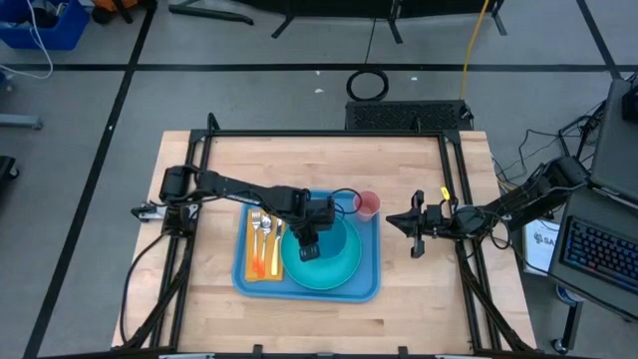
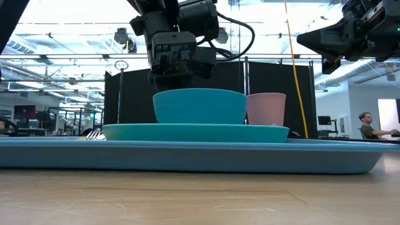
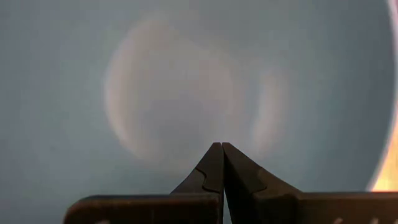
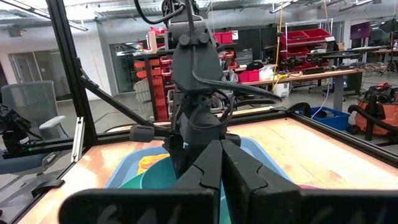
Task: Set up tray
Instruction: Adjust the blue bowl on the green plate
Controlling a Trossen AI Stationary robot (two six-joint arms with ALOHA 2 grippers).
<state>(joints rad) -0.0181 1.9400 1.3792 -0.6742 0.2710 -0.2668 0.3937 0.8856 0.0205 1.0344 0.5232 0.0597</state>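
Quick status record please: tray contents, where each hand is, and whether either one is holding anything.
tray: on the table, holding plate, bowl, pink cup, cutlery on orange napkin
bowl: on the plate
left hand: shut, empty, over the bowl
right hand: shut, empty, raised just right of the tray

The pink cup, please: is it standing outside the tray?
No, the pink cup stands inside the tray, at its far right corner beside the plate.
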